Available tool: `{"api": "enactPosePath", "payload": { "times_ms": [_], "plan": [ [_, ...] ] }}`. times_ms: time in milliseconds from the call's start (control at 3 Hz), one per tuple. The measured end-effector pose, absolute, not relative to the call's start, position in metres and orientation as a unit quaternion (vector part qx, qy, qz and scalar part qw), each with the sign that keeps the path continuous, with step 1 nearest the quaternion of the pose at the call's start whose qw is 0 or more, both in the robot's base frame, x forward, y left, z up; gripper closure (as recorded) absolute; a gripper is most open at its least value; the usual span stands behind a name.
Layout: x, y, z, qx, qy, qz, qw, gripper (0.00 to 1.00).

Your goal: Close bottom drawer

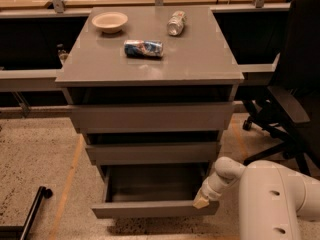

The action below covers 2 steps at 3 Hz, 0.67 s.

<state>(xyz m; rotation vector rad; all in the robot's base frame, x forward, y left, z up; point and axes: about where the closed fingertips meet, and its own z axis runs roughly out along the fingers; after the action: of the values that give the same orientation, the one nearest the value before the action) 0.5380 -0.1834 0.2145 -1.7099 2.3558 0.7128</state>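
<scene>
The bottom drawer (150, 210) is the lowest and narrowest of three grey drawers in the cabinet. It stands pulled far out, its shallow grey box open and bare inside. My gripper (201, 201) is at the end of the white arm, at the right end of the drawer's front panel, touching or nearly touching its top edge. Its pale tip shows.
The middle drawer (152, 152) and top drawer (150, 117) stand slightly out. The cabinet top (200, 59) holds a bowl (109, 21) and two cans (176, 23). A black office chair (295, 99) stands right. A black bar (35, 209) lies on the floor left.
</scene>
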Motion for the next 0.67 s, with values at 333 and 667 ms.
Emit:
{"api": "enactPosePath", "payload": {
  "times_ms": [333,667],
  "plan": [
    [0.5380,-0.1834,0.2146,-0.569,0.784,0.237,0.072,1.00],
    [0.5321,-0.1821,0.2239,-0.567,0.790,0.218,0.083,1.00]
  ]
}}
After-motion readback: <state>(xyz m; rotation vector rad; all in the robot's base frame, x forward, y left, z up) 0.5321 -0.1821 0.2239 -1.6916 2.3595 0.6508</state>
